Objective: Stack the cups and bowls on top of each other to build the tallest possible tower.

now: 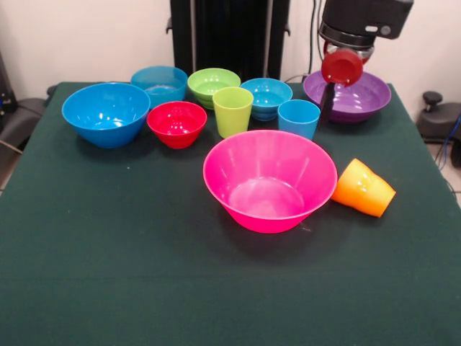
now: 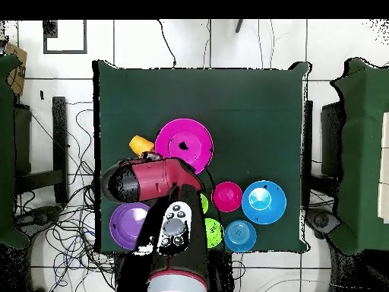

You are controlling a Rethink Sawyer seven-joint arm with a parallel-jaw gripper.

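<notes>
The huge glossy pink plastic bowl [image 1: 269, 179] stands upright and empty in the middle of the dark green table [image 1: 108, 274], with broad bare cloth in front of it down to the near edge and on its left side. Just beside its right rim the stepped orange plastic cup [image 1: 364, 188] lies tipped on its side, its mouth turned toward the pink bowl, close to the table's right edge. Behind, a crowded row runs along the far side: the large blue bowl [image 1: 106, 113] at the left, the small red bowl [image 1: 176, 123] next to it, the lime green tumbler [image 1: 233, 111] and the light blue tumbler [image 1: 298, 118] standing upright and apart from each other. Farther back sit a ribbed cyan bowl [image 1: 159, 83], a lime green bowl [image 1: 212, 84] and a small blue bowl [image 1: 266, 97], packed rim to rim near the far edge. The wide purple bowl [image 1: 348, 96] rests at the far right corner. Nothing is stacked. The red and black arm's gripper [image 1: 328, 101] hangs over the purple bowl's left rim; a dark finger shows below the red wrist, but whether the pincer is apart or together cannot be told. From overhead the arm [image 2: 156, 180] covers much of that corner.
</notes>
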